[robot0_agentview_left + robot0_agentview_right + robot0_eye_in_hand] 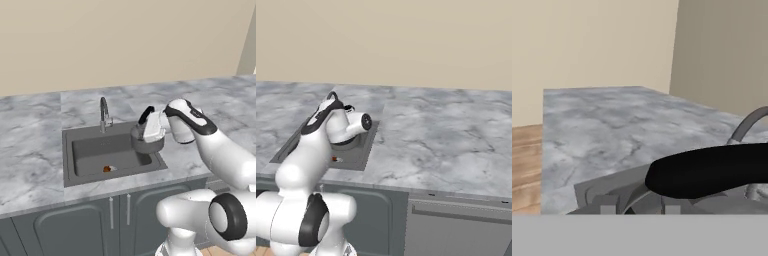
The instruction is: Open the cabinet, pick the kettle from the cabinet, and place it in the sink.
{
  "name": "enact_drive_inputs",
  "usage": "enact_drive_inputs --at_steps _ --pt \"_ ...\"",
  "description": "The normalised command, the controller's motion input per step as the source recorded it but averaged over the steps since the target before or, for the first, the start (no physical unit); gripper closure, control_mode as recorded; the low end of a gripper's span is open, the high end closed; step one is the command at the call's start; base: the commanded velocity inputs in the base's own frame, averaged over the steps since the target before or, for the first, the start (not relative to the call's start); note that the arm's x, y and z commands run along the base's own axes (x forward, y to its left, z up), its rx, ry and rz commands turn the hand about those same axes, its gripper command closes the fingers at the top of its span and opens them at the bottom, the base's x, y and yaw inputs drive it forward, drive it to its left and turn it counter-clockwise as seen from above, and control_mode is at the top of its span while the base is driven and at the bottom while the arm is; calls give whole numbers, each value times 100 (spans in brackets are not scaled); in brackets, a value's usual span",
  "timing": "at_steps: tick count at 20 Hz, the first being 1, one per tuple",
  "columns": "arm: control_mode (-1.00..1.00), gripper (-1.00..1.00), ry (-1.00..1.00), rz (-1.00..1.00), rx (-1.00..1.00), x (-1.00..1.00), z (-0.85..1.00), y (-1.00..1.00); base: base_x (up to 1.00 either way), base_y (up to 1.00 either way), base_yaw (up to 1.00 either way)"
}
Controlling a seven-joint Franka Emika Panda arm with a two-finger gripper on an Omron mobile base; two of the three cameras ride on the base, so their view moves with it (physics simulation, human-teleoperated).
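The silver-grey kettle (146,141) hangs over the right end of the dark grey sink (70,150), its body level with the rim. My gripper (149,120) is shut on the kettle below its black arched handle (145,113), reaching in from the right. In the hand view that handle (712,170) runs as a thick black bar across the lower right, above my gripper (637,206). From the right base view my arm hides most of the kettle, and the handle's top (332,95) peeks above my hand over the sink (363,156). The cabinet is in view below the counter.
A slim arched faucet (104,114) stands behind the basin, left of the kettle. A small orange-brown scrap (107,169) lies on the basin floor. Grey marble counter (30,150) surrounds the sink. Grey base cabinet doors (90,225) sit below the counter's front edge.
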Motion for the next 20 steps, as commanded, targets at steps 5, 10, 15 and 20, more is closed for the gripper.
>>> enact_drive_inputs --at_steps 5,10,15,20 --pt "-100 100 -16 4 0 13 -14 19 0 0 0" --pt "-100 100 -3 0 -1 17 -15 25 0 0 0" --pt "-100 100 1 0 0 15 -14 24 0 0 0" --pt "-100 100 0 0 0 15 -10 22 0 0 0"
